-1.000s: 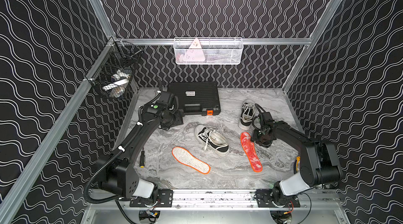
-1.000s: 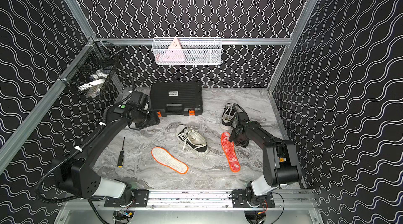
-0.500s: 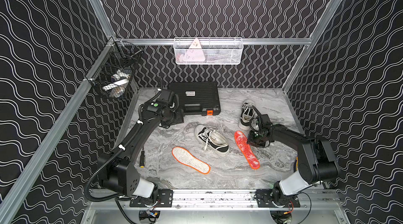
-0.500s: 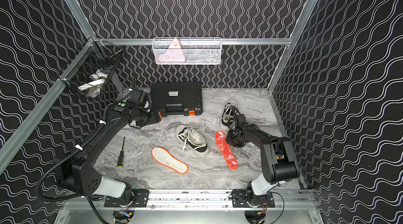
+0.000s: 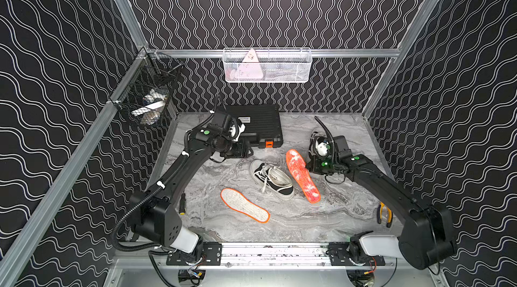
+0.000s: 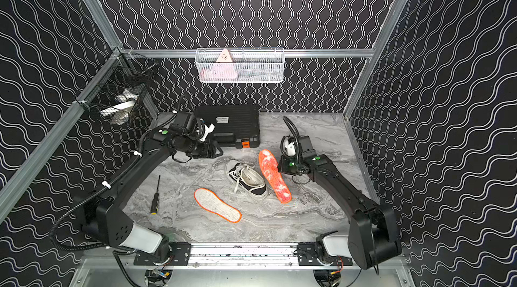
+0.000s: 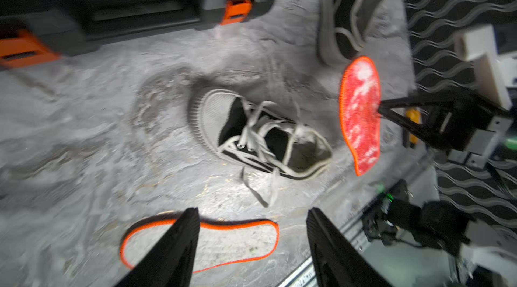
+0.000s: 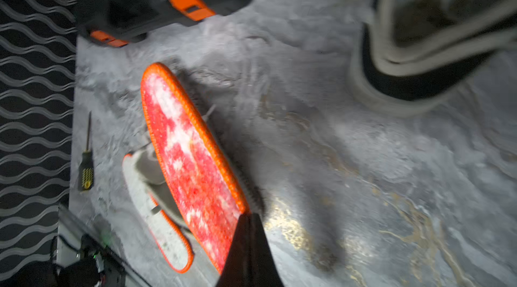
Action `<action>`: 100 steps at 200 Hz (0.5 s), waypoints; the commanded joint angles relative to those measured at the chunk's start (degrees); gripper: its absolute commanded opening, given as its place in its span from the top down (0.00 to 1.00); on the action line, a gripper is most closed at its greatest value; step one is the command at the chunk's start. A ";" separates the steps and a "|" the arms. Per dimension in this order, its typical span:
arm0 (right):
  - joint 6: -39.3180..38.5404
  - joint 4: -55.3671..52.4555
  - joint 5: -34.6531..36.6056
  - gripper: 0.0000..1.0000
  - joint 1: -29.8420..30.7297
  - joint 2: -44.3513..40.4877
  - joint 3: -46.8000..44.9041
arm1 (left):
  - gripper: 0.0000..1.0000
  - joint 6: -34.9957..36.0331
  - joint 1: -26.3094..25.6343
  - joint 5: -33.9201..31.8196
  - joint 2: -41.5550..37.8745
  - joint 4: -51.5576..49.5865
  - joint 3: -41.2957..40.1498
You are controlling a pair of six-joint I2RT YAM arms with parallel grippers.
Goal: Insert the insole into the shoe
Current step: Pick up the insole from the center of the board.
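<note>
Red-orange foam flecked with white: the insole is held tilted in the air just right of the black canvas sneaker. It runs roughly parallel with the sneaker, and its broad toe end points the same way as the sneaker's toe cap. The right fingers are pinched together on the insole's rim, on the side away from the sneaker. Its heel end is clear of the desk. The left fingers stand well apart and hold nothing, hovering behind and to the left of the sneaker and aimed toward it.

We judge the grasp made, so the step in hand is the carry to the sneaker's mouth. The next move calls for bringing the insole over the sneaker's collar, turning it flat-side down and dipping the toe end in first. The loose laces cross the opening and may catch that end. The sneaker is light and unheld, so we expect it to slide under a push. The free left fingers could steady its toe or heel. A white insole lies flat in front of the sneaker, clear of that path.
</note>
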 commanded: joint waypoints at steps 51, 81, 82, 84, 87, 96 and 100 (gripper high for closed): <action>-13.76 -7.02 -8.73 1.00 9.88 2.32 7.07 | 0.36 19.49 0.13 23.05 9.31 -3.05 4.57; -16.16 -6.94 -8.88 1.00 11.33 3.53 8.62 | 0.41 21.70 -0.19 26.57 10.61 -4.79 3.07; -16.16 -6.88 -8.89 1.00 11.31 3.59 8.65 | 0.41 21.74 -0.25 26.64 10.58 -4.78 2.94; -16.17 -6.72 -8.96 1.00 11.34 3.63 8.67 | 0.41 21.76 -0.30 26.83 10.45 -4.74 2.70; -16.16 -6.46 -9.03 1.00 11.30 3.71 8.67 | 0.41 21.85 -0.50 26.96 10.28 -4.57 2.40; -16.39 -6.18 -9.83 1.00 11.34 4.20 9.08 | 0.42 21.83 -1.07 26.90 9.67 -4.21 1.54; -16.62 -6.26 -10.20 1.00 11.37 4.44 9.16 | 0.42 21.88 -1.35 26.59 9.50 -4.25 1.27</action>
